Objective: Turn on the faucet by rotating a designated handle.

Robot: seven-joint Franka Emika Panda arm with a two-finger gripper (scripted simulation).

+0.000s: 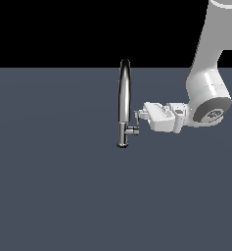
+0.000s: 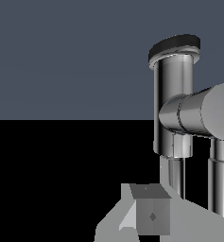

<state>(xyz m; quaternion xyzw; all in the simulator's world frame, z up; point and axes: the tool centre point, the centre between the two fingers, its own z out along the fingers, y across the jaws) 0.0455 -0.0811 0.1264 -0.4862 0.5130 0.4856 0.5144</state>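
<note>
Flat slate-grey floor point(image 1: 49, 196) under a black backdrop. Chrome faucet point(image 1: 124, 98) upright near the floor's middle, arched spout on a short cylindrical base. Small chrome handle point(image 1: 135, 123) on a side stub low on the faucet's exterior-view right. White Panda arm point(image 1: 208, 88) reaching in horizontally from the exterior view's right, gripper point(image 1: 140, 115) right at the handle's lever. Finger opening and grasp: cannot tell. Wrist view: faucet base point(image 2: 174, 108) and stub close up, one finger pad point(image 2: 151, 215) visible.
</note>
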